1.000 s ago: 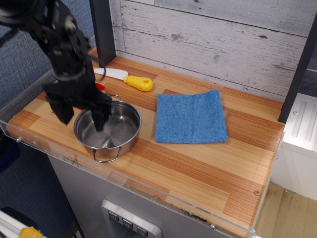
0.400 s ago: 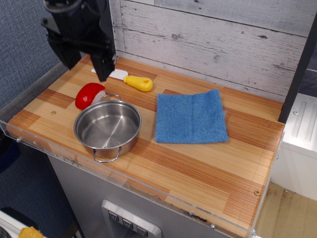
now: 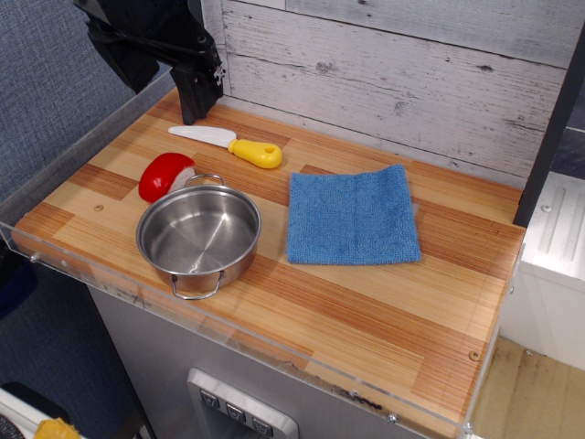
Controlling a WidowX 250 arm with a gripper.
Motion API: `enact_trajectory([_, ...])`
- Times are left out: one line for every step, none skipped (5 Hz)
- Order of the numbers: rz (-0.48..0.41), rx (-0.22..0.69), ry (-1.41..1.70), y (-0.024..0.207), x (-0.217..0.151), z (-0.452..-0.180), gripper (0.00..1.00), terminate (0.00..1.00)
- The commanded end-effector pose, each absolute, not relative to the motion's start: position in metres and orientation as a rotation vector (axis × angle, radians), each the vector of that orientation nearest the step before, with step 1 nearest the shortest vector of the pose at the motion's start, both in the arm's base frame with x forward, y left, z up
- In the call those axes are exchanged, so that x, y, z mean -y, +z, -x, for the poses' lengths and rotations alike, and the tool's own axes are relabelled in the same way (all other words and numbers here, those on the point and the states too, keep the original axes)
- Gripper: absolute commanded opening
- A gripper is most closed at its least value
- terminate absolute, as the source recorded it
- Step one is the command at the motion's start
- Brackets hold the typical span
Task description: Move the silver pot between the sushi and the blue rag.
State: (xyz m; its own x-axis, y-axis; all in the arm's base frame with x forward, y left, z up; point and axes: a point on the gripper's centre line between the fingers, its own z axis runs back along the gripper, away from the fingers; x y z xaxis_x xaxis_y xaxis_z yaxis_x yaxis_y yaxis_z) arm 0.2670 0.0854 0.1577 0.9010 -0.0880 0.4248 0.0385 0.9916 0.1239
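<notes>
Black claw [image 3: 169, 69] apart, empty; below it round shiny steel pot [image 3: 198, 238] sits between red-topped nigiri sushi [image 3: 165, 175] and square blue terry rag [image 3: 353, 216]. Placement looks done.

**Colours Across the Counter**

The silver pot [image 3: 199, 239] is gleaming in shiny steel grey. The sushi [image 3: 164, 176] is showing a glossy red top over a white base. The blue rag [image 3: 352, 216] is lying in plain mid-blue. The knife [image 3: 228, 144] is pairing a white blade with a yellow handle. The counter [image 3: 366, 302] is running in striped planks of light and reddish-brown wood. The wall [image 3: 411, 64] is wearing weathered whitish-grey boards, and the gripper [image 3: 151, 41] is looking black.
</notes>
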Motion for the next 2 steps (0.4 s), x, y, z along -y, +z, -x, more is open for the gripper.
enact_trajectory([-0.127,0.473,-0.064,0.1681,-0.0861,-0.2643,1.0,0.0])
enact_trajectory([-0.127,0.473,-0.064,0.1681,-0.0861,-0.2643,1.0,1.0])
